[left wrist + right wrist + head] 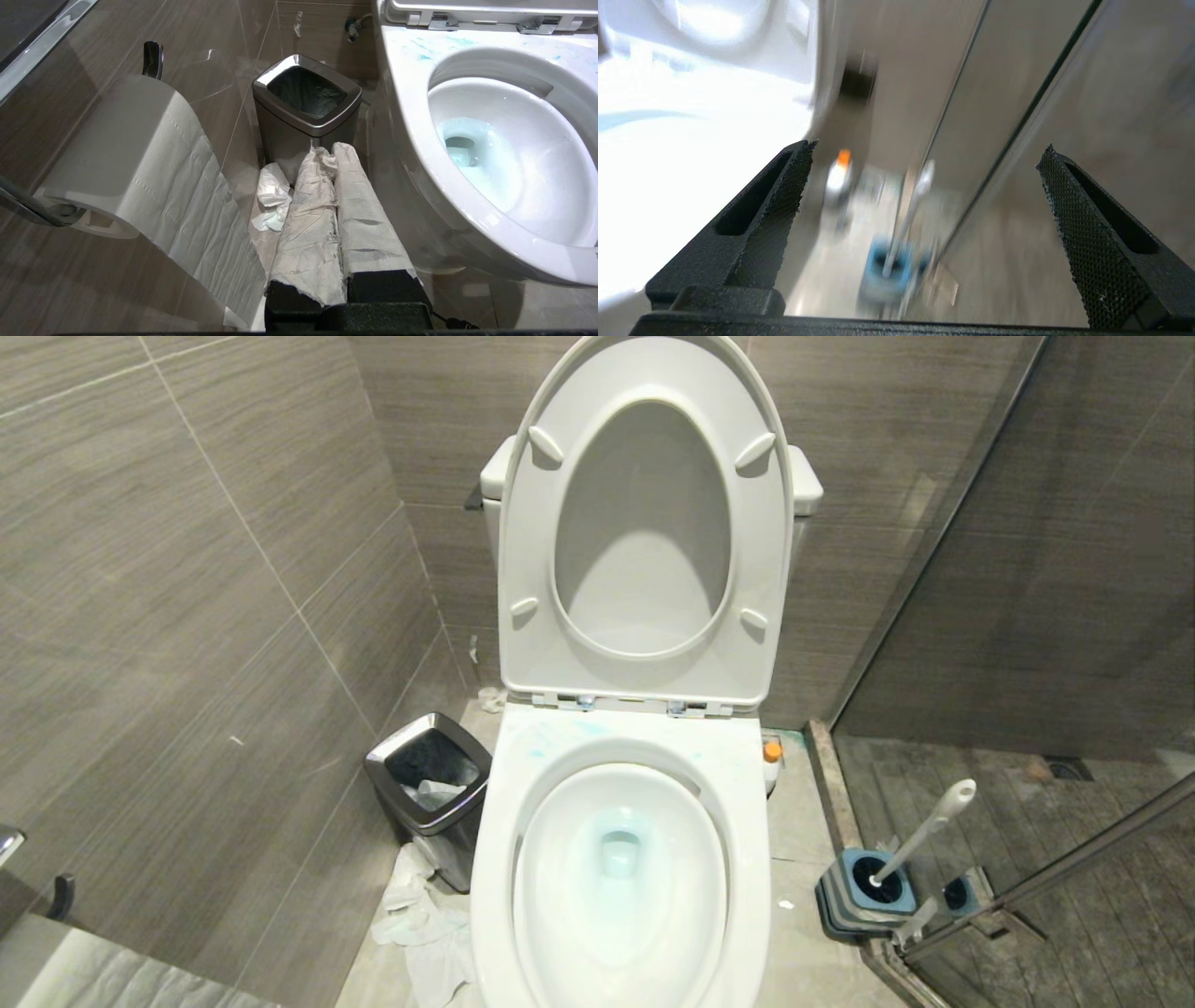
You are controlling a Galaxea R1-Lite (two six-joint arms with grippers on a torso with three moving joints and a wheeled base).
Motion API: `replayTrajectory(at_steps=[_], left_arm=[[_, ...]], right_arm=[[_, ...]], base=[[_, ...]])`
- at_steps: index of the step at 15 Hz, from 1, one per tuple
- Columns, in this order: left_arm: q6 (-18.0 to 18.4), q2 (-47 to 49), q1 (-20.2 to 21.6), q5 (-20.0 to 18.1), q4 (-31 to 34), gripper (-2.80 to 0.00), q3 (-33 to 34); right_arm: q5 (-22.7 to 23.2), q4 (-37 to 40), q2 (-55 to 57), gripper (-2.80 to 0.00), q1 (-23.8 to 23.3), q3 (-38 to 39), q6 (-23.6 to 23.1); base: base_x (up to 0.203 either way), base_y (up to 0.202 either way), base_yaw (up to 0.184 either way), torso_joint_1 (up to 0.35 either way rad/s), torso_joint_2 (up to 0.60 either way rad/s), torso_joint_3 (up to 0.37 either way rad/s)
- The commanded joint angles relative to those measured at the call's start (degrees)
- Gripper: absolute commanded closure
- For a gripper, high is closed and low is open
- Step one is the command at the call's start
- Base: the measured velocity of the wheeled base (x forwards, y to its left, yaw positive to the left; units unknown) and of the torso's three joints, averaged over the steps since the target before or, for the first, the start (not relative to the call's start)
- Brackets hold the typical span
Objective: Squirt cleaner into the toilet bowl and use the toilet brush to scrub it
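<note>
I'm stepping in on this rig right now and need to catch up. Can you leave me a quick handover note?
Left gripper: shut, fingers wrapped in paper, parked beside the waste bin.
Right gripper: open, empty, facing the toilet brush, which stands in its holder on the floor right of the toilet bowl.
Cleaner: on the floor beside the bowl.
Done: turquoise liquid is in the bowl and smeared on its rim.
Left: scrubbing, apparently; the brush sits in its holder.

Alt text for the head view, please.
Open toilet bowl with blue-tinted water and blue smears on its rim. A steel bin stands to its left; an orange-capped cleaner bottle and toilet brush in its holder to its right.
</note>
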Motion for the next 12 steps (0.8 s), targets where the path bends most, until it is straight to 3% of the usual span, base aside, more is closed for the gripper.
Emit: replayTrajectory(at_steps=[1,5,12], left_arm=[[-0.01,0.05,0.0,0.02,-0.02,0.0,0.35],[-0.05,0.05,0.0,0.02,-0.02,0.0,0.41],[-0.06,0.05,0.0,0.02,-0.02,0.0,0.44]], right_arm=[[0.04,6.57,-0.12,-2.8,0.0,0.7,0.33],[2.75,14.66,-0.12,-2.8,0.0,0.21,5.9],[1.14,13.01,-0.12,-2.8,0.0,0.58,10.59]], base=[[0.0,0.0,0.0,0.0,0.0,0.0],[0.0,0.0,0.0,0.0,0.0,0.0],[0.0,0.0,0.0,0.0,0.0,0.0]])
